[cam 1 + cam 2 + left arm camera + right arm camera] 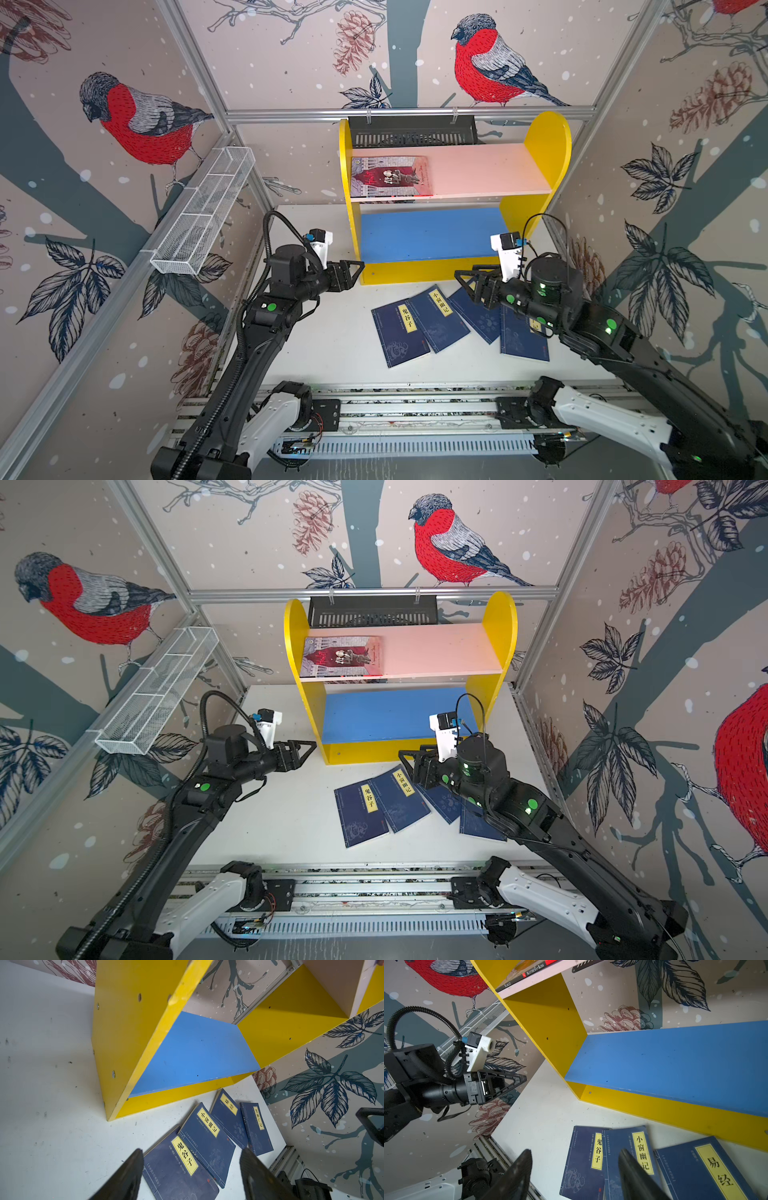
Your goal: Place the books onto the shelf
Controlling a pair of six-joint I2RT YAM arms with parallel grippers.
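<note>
Red-grey book (390,176) sat on shelf (548,141); 4 navy books (399,332) lay on surface (324,345).
Red-grey book was flat at left end of pink upper board (478,170). The navy books were fanned & overlapping just in front of shelf. Right tool (463,274) hung above them, jaws apart, nothing btwn; left tool (358,268) hung near shelf's front-left corner, jaws apart too.

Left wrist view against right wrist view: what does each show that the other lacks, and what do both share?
Left wrist only: the navy book labelled 笑林广记. Right wrist only: the red-covered book on the pink board, and the white wire basket. Both: the blue board and the other three navy books flat on the table.
</note>
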